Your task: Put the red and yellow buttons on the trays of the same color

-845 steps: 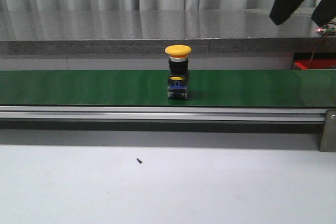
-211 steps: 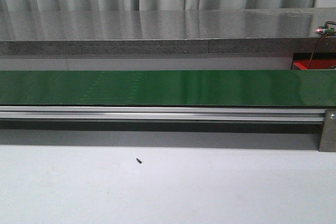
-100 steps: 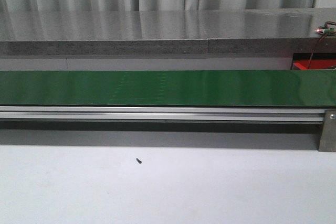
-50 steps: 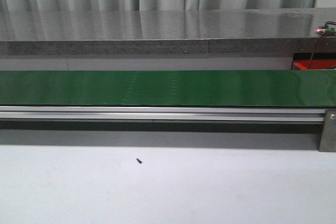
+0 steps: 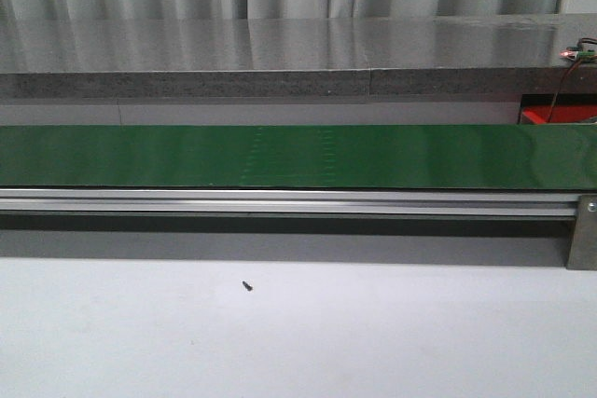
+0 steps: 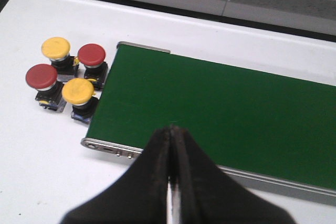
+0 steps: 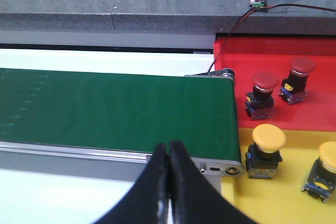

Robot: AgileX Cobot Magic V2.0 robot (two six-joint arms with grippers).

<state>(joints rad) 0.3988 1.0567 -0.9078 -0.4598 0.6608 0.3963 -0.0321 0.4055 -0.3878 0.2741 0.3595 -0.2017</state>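
Both claws are pinched together on nothing: the left gripper (image 6: 171, 145) hangs over one end of the green belt (image 5: 298, 156), beside two red and two yellow buttons (image 6: 78, 91) waiting on the white table (image 6: 31, 150). The right gripper (image 7: 168, 158) hangs at the other end, where two red buttons (image 7: 264, 81) stand on the red tray (image 7: 315, 114) and two yellow ones (image 7: 268, 137) on the yellow tray (image 7: 283, 203)

2 red buttons (image 7: 265, 81) upright on red tray (image 7: 273, 119) (2 yellow buttons (image 7: 268, 137) on yellow tray (image 7: 278, 198)).

Front camera faces the belt (image 5: 298, 156) side-on, low and close; wrist cameras look down on its opposite ends.
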